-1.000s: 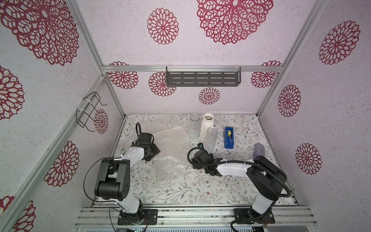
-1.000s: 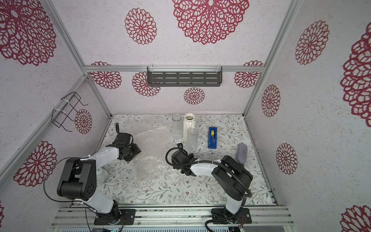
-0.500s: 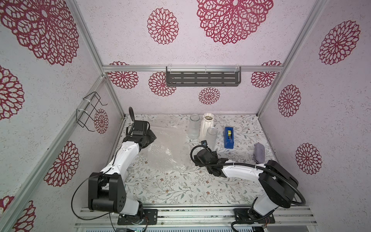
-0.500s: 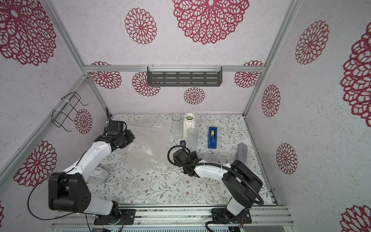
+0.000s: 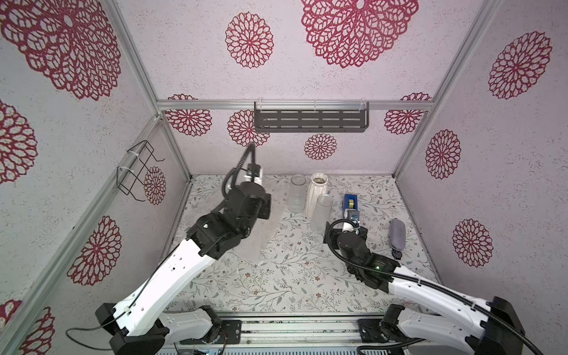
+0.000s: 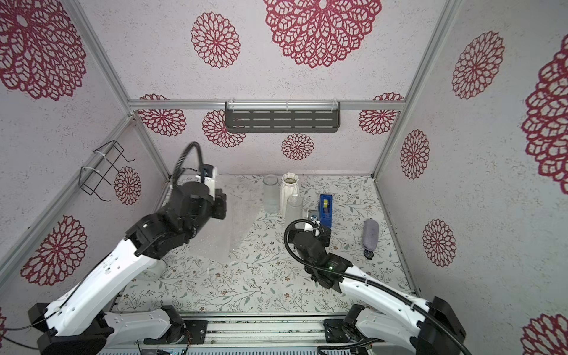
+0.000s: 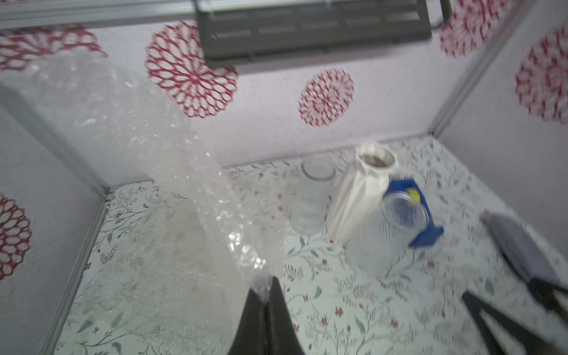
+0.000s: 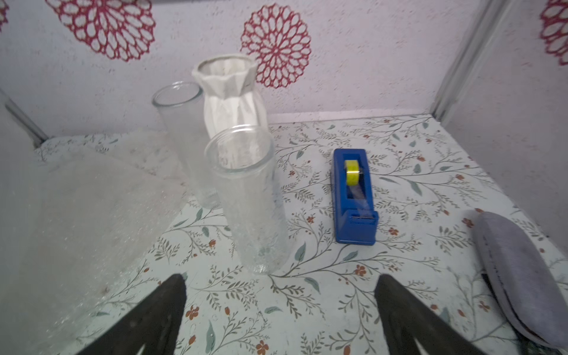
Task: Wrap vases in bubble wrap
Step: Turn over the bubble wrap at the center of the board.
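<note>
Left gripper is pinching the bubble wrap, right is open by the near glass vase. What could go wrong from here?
1. The left gripper pinches only an edge of the bubble wrap; the loose sheet could slip out.
2. The near glass vase stands close beside the white vase and far glass vase; the open right gripper might tip a neighbour while grasping.

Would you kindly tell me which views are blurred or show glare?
Left wrist view: blurred throughout, the white vase smeared, bright glints on the bubble wrap. Right wrist view: sharp on the near glass vase and tape dispenser. Both top views: sharp, evenly lit, the wrap barely visible against the table.
</note>
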You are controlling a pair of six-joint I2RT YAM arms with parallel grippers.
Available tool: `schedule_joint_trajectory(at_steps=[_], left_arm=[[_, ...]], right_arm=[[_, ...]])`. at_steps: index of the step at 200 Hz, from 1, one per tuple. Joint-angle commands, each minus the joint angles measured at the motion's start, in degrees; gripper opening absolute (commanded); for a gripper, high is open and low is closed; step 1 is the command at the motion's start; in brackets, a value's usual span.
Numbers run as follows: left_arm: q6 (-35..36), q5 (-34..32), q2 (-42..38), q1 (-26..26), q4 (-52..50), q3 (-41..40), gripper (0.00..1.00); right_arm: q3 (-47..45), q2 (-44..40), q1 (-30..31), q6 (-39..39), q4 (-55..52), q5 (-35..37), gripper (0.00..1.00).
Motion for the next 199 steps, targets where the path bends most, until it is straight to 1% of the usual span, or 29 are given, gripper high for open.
schedule_joint_trajectory(at_steps=[1,14,28,45,64,77,81,95,103,115,130,139,147,162,176,199], left_arm=[[8.0,-1.7,4.1,-8.4,-3.4,-3.4,0.00],[8.2,-1.1,5.7,-12.2,-3.3,-4.8,0.00],[8.0,1.3,7.2,-15.4,-3.0,-6.1,0.00],[6.8,4.0,9.4,-17.9,-3.2,-7.5,0.00],[3.7,6.0,11.3,-19.6,-2.4,-9.8,0.01],[1.9,7.7,12.1,-20.3,-0.4,-11.9,0.16],[1.3,7.9,12.2,-20.5,0.2,-12.4,0.23],[-1.5,8.7,12.1,-21.4,1.2,-13.3,0.53],[-3.2,8.9,11.0,-21.8,2.4,-14.0,0.66],[-5.5,9.9,7.9,-22.3,5.1,-15.9,0.79],[-9.4,10.4,2.7,-22.7,9.3,-19.1,0.88],[-12.3,9.8,-0.5,-22.6,11.7,-21.7,0.92],[-15.1,7.9,-3.3,-22.6,13.0,-24.0,0.94],[-22.9,1.7,-8.2,-21.9,11.8,-28.0,0.99],[-32.1,0.8,-10.7,-18.9,7.8,-31.3,0.97],[-48.5,3.0,-11.9,-13.8,0.0,-36.4,0.90]], right_arm=[[-1.8,-8.0,-1.9,1.8,-4.6,6.2,0.99],[-2.7,-12.7,-3.0,2.6,-7.0,6.6,0.98],[-3.1,-16.5,-3.9,3.2,-9.4,6.9,0.99],[-3.3,-19.4,-4.4,3.9,-11.6,7.0,0.98],[-3.3,-20.3,-4.6,4.8,-13.1,5.9,0.98],[-3.6,-19.6,-4.7,5.0,-13.0,4.1,0.98],[-3.7,-19.1,-4.7,5.0,-12.9,3.5,0.98],[-3.4,-17.1,-4.7,5.1,-12.7,1.5,0.98],[-3.2,-15.7,-4.7,5.1,-12.7,0.5,0.98],[-2.6,-13.7,-4.7,5.1,-12.8,-0.5,0.98],[-1.9,-11.7,-4.7,4.3,-12.4,-1.8,0.98],[-1.7,-10.6,-4.7,3.1,-11.3,-3.5,0.98],[-1.6,-9.5,-4.6,2.2,-10.4,-5.3,0.98],[-1.5,-6.8,-4.6,1.3,-8.8,-9.3,0.97],[-1.5,-3.2,-4.6,1.4,-7.8,-13.3,0.97],[-1.4,3.8,-4.5,3.7,-6.0,-18.2,0.97]])
